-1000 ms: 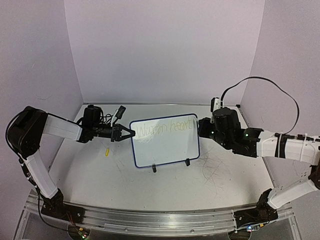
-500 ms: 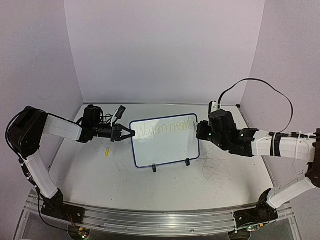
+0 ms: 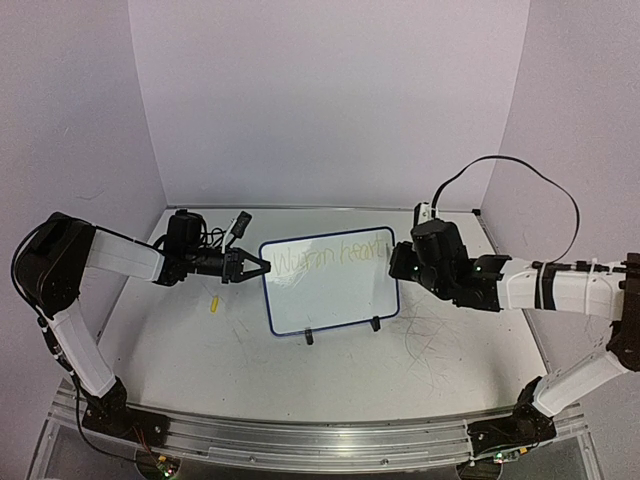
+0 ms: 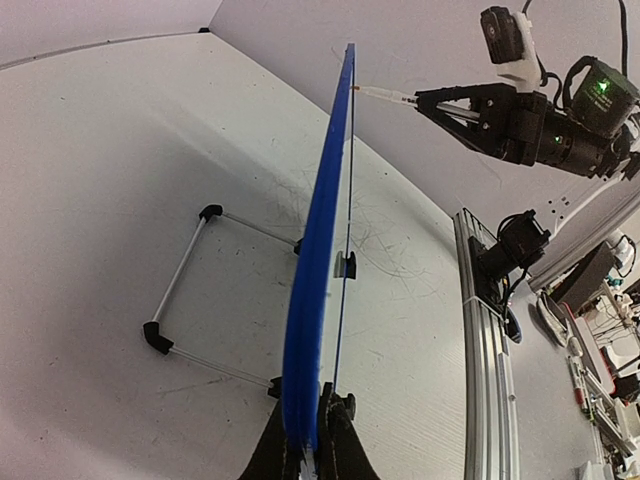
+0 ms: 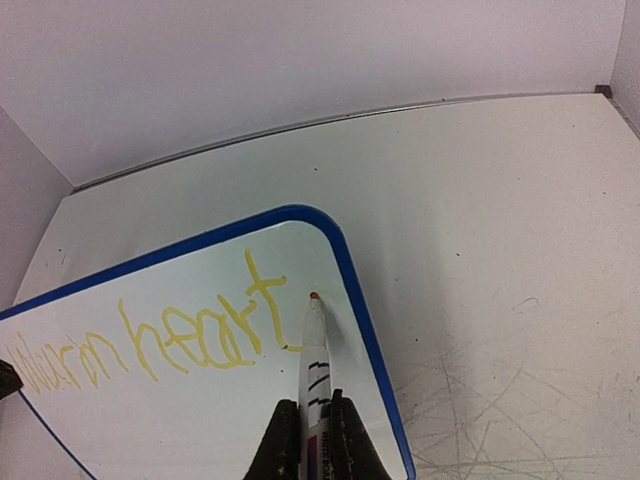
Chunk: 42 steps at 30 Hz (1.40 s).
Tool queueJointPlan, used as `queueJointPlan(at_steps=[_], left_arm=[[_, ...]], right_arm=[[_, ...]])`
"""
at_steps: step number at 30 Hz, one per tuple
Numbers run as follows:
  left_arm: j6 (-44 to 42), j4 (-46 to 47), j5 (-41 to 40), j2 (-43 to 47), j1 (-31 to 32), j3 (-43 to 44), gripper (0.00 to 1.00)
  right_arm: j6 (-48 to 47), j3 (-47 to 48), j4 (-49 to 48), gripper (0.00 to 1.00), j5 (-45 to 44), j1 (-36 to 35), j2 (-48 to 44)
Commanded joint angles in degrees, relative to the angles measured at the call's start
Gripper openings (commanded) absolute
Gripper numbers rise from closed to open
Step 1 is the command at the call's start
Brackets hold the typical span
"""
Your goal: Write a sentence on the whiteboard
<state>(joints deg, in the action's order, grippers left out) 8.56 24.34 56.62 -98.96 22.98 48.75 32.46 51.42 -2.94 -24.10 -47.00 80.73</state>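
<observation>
The whiteboard (image 3: 330,295) stands upright on its two black feet in the middle of the table. Faint yellow words reading "Warm heart" (image 3: 330,258) run along its top. My left gripper (image 3: 262,268) is shut on the board's left edge; the left wrist view shows the board edge-on (image 4: 320,250) between the jaws of the left gripper (image 4: 312,445). My right gripper (image 5: 312,425) is shut on a white marker (image 5: 316,360). The marker's tip is at the board (image 5: 200,420), just right of the "t" of the writing (image 5: 190,340), near the top right corner.
A small yellow cap (image 3: 212,304) lies on the table left of the board. Grey scratch marks (image 3: 430,340) cover the tabletop at the right. The board's wire stand (image 4: 185,290) reaches out behind it. Walls close off the back and both sides.
My right arm has shifted a little to the left, bringing the marker nearer the board's top right corner. The left arm and the board have not moved.
</observation>
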Motion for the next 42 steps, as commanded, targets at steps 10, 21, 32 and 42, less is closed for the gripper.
queueJointPlan(at_steps=[10, 21, 32, 42], left_arm=[[-4.2, -3.3, -7.4, -0.4, 0.3, 1.4, 0.0], [-4.2, -3.4, -7.5, -0.4, 0.3, 1.3, 0.0], [-4.2, -3.4, -7.4, -0.4, 0.3, 1.3, 0.0], [-4.1, -3.4, -7.4, -0.4, 0.4, 1.3, 0.0]], right_arm=[[-1.3, 1.9, -0.5, 0.0, 2.3, 0.1, 1.4], [0.3, -0.3, 1.0, 0.0, 2.1, -0.2, -0.2], [1.1, -1.3, 1.7, 0.0, 1.7, -0.2, -0.9], [3.0, -2.3, 3.5, 0.0, -1.4, -0.2, -2.4]])
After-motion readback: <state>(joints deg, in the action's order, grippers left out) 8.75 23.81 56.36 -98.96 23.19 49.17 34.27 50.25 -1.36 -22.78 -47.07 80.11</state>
